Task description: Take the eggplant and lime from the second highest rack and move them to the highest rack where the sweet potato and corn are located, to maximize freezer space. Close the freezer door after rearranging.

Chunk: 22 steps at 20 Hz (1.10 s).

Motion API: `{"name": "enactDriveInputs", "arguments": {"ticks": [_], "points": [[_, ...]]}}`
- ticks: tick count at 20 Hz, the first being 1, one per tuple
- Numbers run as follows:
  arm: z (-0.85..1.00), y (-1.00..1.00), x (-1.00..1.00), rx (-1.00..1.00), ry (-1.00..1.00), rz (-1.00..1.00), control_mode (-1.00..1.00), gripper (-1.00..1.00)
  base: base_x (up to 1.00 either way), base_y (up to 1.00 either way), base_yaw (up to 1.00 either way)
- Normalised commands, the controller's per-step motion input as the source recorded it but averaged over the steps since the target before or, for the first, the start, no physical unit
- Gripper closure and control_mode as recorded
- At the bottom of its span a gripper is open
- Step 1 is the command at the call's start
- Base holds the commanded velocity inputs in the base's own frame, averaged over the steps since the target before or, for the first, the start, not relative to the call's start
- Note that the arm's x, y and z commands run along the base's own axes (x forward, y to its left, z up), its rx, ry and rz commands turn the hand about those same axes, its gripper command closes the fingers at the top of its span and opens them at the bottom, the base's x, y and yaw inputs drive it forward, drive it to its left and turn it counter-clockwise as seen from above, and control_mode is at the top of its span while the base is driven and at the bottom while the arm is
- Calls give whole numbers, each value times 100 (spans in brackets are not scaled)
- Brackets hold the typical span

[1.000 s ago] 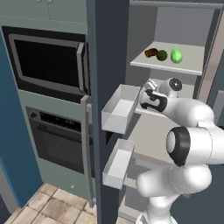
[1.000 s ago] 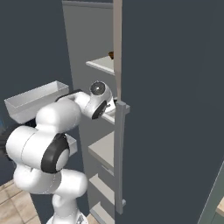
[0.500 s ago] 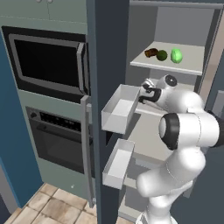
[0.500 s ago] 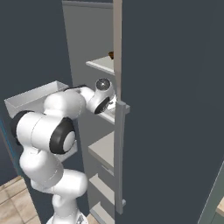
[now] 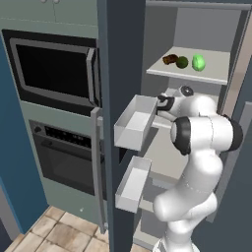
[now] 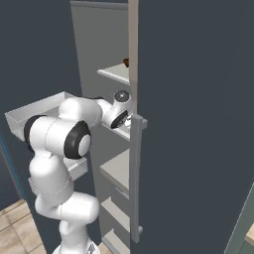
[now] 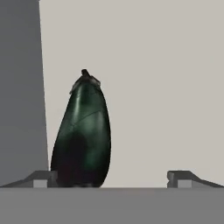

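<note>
In the hand view the eggplant [image 7: 83,131], dark green-black with its stem end pointing away, lies on the pale shelf between my fingertips [image 7: 41,178], close to the left one. My gripper [image 7: 111,179] is open and holds nothing. From the left base view the hand [image 5: 161,103] reaches onto the second highest rack of the freezer [image 5: 197,29]. On the highest rack [image 5: 216,69] sit the brown sweet potato [image 5: 170,59], the dark green lime [image 5: 182,62] and the light-green corn [image 5: 198,62]. The freezer door [image 5: 120,59] stands open.
Two translucent bins [image 5: 135,123] [image 5: 133,182] jut from the door's inner face, close to my arm's left. A microwave [image 5: 49,69] and an oven [image 5: 69,152] are built in left of the door. A dark panel with a long grey handle [image 6: 135,173] hides my hand in the right base view.
My arm has risen at the elbow and the hand has pushed deeper along the second highest rack. The jaws stayed open. The food on the highest rack has not moved.
</note>
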Motion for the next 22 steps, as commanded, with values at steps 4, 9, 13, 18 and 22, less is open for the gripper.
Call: {"name": "enactDriveInputs", "arguments": {"ticks": [4, 9, 13, 18, 22], "points": [[-30, 0, 31, 4, 7, 6, -100, -100, 0, 0, 0], [-25, 0, 23, 15, 0, 14, -100, -100, 0, 0, 0], [-34, 0, 24, 10, 0, 12, -100, -100, 0, 0, 0], [-48, 0, 26, 0, 4, 4, -100, -100, 0, 0, 0], [-70, 0, 13, -7, 17, 3, -100, 100, 0, 0, 0]]}}
